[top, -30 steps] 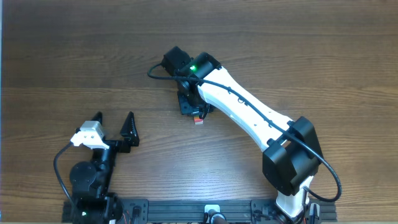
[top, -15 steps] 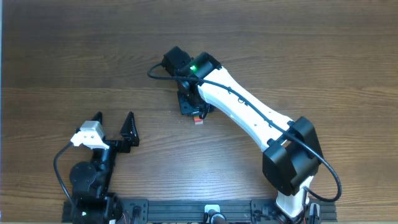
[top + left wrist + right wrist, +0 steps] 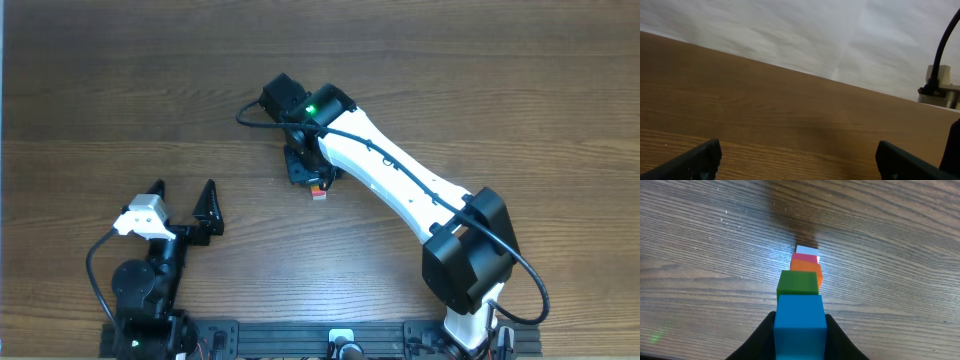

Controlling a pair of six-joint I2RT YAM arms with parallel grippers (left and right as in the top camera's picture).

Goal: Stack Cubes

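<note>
Blue cube (image 3: 799, 315) clamped, right gripper (image 3: 800, 335) pointing down

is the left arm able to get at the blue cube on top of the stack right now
Probably not. The fingers of the right gripper clamp the blue cube on both sides, atop the green cube. The left gripper sits open, well off to the side, with bare table between.

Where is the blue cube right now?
In the right wrist view, the blue cube sits topmost, directly above the green cube, held by the right gripper.
</note>
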